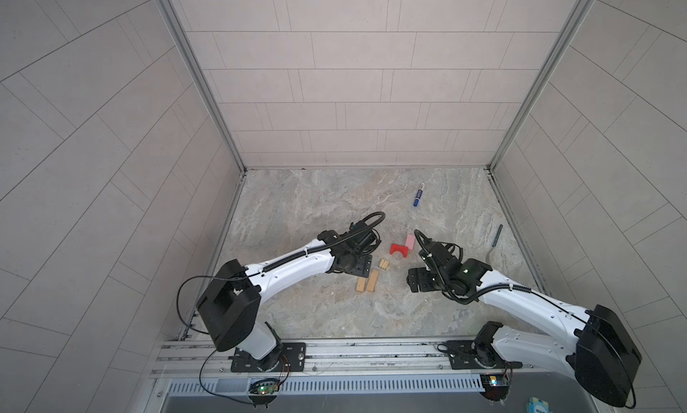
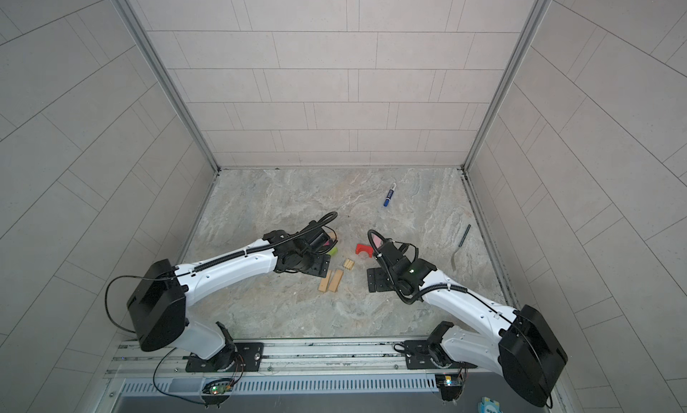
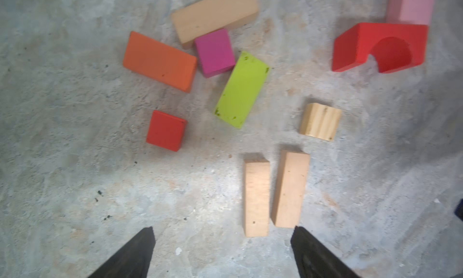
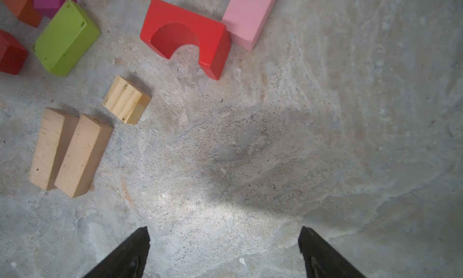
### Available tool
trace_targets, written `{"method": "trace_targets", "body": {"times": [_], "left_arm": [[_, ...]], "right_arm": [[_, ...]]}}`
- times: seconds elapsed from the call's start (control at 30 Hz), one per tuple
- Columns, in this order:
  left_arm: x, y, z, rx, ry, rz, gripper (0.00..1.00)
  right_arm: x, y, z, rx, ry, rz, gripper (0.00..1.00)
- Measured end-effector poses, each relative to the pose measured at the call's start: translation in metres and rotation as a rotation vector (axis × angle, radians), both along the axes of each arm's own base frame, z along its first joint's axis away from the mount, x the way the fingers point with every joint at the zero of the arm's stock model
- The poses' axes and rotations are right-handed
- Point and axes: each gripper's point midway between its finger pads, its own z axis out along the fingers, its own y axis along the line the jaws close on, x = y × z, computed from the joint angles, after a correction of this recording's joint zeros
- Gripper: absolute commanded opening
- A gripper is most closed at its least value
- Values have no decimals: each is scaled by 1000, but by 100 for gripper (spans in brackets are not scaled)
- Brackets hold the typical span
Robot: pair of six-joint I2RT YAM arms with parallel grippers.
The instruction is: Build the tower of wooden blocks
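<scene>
Wood blocks (image 1: 373, 281) all lying loose and flat around mid-bench, none stacked: pair of tan planks (image 3: 290, 189) side by side nearest, ridged tan block (image 3: 320, 121) just beyond, red arch (image 3: 380, 46) right against pink brick (image 3: 413, 6) farther off to the right; leftward, clustered beneath the left arm, lime-green brick (image 3: 241, 89), red cube (image 3: 166, 130), orange brick (image 3: 160, 61), magenta cube (image 3: 215, 52), third tan plank (image 3: 214, 15). Left gripper (image 3: 223, 251) over the pair, spread wide, empty; right gripper (image 4: 224, 249) just right of it over bare bench (image 4: 325, 114), likewise spread and empty. Judged the opening step: picking a base. Next, probably: centre across one plank's narrow width, descend, close without nudging its neighbour
</scene>
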Motion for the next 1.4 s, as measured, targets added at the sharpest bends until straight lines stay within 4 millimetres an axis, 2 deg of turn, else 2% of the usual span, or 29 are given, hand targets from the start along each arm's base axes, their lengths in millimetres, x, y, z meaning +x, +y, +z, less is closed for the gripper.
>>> {"method": "trace_targets", "body": {"times": [0.2,0.3,0.53,1.03,1.4], "left_arm": [[-2,29,-15,8,51,47,94],[-6,36,-24,21,70,55,94],[-14,37,-37,4,103,52,94],[-16,37,-56,-71,143,83,94],[-14,33,-62,-82,151,85,94]], "right_arm": [[11,19,0,-32,-10,16,97],[17,28,-3,-55,1,24,98],[25,51,-15,-104,16,51,99],[44,63,-30,-161,-1,36,99],[48,72,-39,-170,3,47,99]]}}
